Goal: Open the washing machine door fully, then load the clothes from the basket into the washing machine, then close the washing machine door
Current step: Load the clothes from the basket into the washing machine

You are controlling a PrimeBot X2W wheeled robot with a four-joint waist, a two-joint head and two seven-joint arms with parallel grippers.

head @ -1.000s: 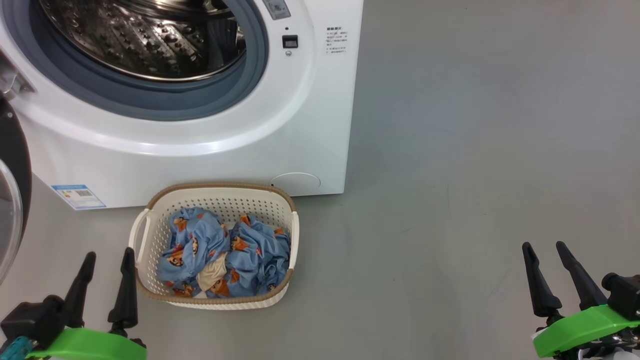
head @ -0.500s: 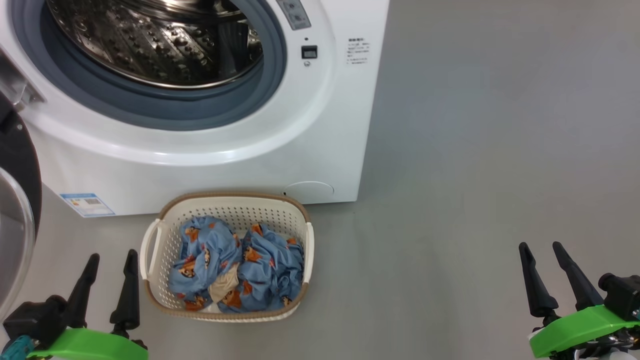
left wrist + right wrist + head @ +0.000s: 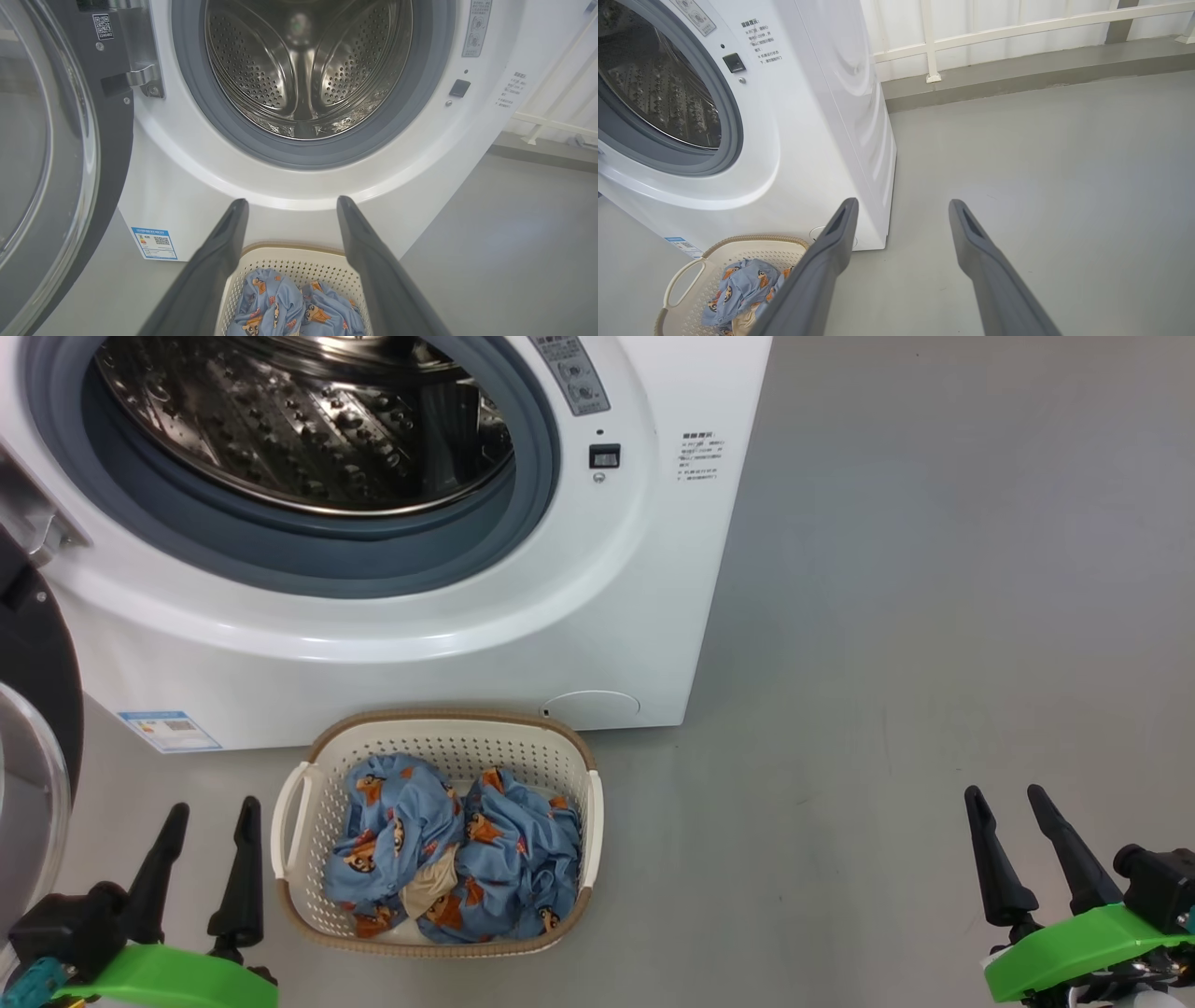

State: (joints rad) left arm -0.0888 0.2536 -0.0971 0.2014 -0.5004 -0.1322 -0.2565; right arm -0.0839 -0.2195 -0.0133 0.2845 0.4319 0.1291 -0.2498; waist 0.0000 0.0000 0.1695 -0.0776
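Clothes [image 3: 457,849] lay heaped in the basket [image 3: 439,747] before the washing machine [image 3: 420,653], whose door [image 3: 42,663] stood open; left hand [image 3: 215,805] and right hand [image 3: 1004,791] both gaped wide, empty.

The mouth of the drum [image 3: 308,429] is open, with nothing across it. The washing machine door [image 3: 37,663] stands swung out at the left, near the left end effector [image 3: 214,805]. The basket [image 3: 448,719] below is open from above. The floor [image 3: 887,663] at the right is free.

The left pincer [image 3: 214,805] and right pincer [image 3: 1004,791] are hovering low, well apart, both gaping wide, carrying nothing, seemingly pointing straight ahead.
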